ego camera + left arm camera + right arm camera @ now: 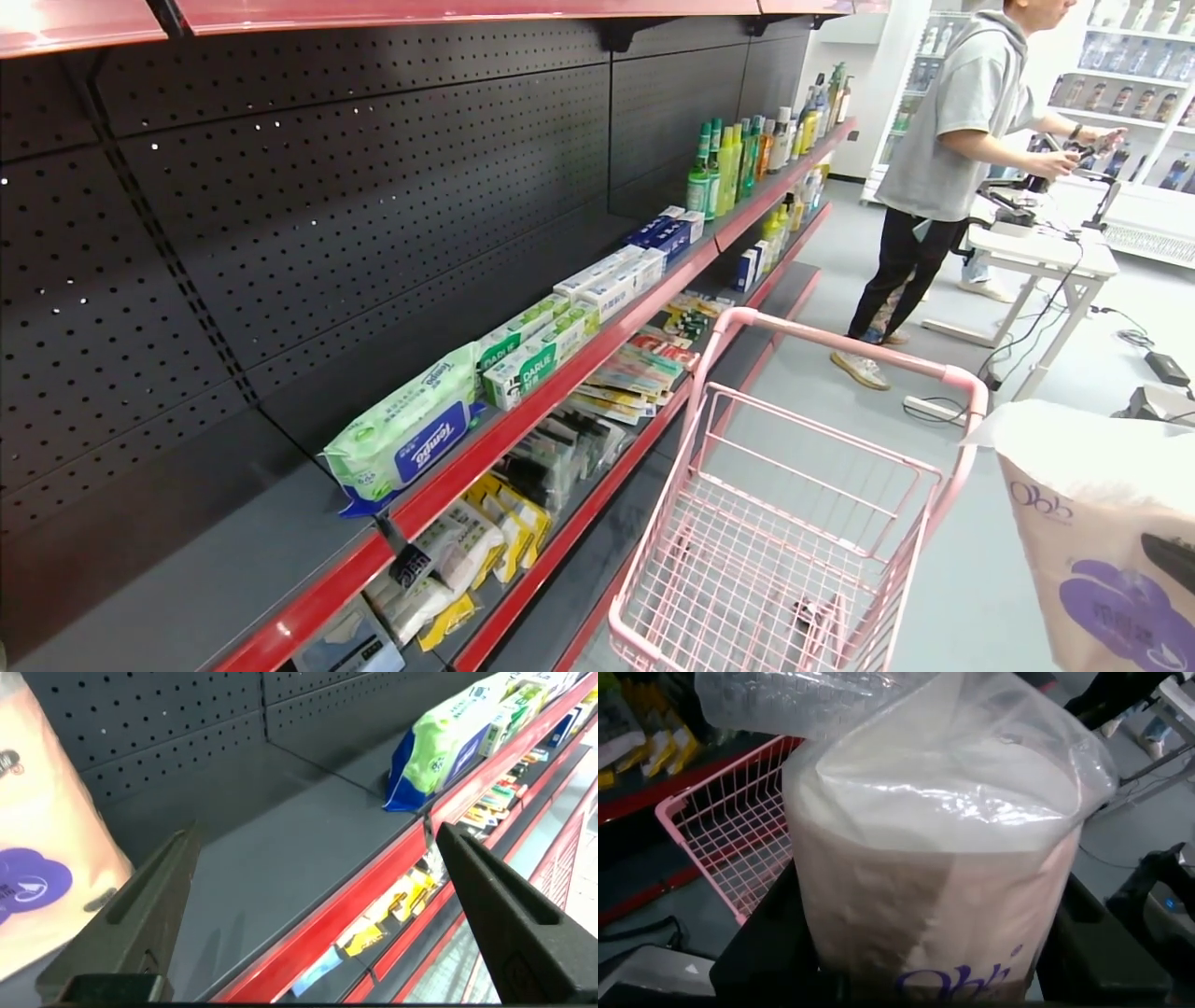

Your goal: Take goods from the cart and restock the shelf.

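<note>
My right gripper [934,971] is shut on a large plastic-wrapped pack of paper rolls [934,849], cream with a purple mark. In the head view the pack [1092,523] hangs at the lower right, beside the pink cart [934,373]. The cart's basket [747,579] holds just one small dark item on its floor. My left gripper [318,924] is open over a bare grey stretch of the red-edged shelf [280,859]. A second pack of the same kind [37,840] sits at that view's edge, by the pegboard back.
A green and blue wipes pack [401,434] lies on the shelf to the right of the bare stretch [187,579], followed by toothpaste boxes [537,350] and bottles [724,163]. Lower shelves [523,523] carry small goods. A white table [1046,252] stands on the aisle floor beyond the cart.
</note>
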Controlling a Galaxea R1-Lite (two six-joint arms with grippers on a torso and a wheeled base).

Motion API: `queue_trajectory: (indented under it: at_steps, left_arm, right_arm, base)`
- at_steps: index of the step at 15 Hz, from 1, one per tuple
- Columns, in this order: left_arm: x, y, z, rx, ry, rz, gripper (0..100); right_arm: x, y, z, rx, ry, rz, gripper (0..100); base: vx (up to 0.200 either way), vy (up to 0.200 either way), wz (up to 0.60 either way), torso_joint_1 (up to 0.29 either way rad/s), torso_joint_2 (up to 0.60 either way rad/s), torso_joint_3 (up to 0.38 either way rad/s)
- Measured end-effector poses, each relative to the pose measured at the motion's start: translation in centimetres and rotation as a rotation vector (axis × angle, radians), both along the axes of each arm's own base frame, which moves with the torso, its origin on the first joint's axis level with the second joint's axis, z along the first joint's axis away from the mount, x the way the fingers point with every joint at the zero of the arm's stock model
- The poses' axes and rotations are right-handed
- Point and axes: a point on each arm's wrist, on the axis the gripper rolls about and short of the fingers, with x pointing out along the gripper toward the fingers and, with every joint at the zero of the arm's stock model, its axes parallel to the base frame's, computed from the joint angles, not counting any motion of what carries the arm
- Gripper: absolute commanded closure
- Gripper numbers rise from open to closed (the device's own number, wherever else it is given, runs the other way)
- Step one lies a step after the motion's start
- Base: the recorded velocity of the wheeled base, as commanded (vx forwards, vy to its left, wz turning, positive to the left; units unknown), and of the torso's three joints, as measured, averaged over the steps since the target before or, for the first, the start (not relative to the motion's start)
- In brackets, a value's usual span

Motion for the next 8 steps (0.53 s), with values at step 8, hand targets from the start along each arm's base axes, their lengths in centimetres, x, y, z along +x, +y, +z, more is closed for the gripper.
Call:
queue_trajectory:
  at_steps: [8]
  left_arm:
    - [0.0,0.0,0.0,0.0,0.0,0.0,0]
  right_arm:
    - [0.7,0.08,-0.21,-0.009,0.031,0.003,100]
  base:
    - [0.0,0.0,0.0,0.087,-0.18,-0.094]
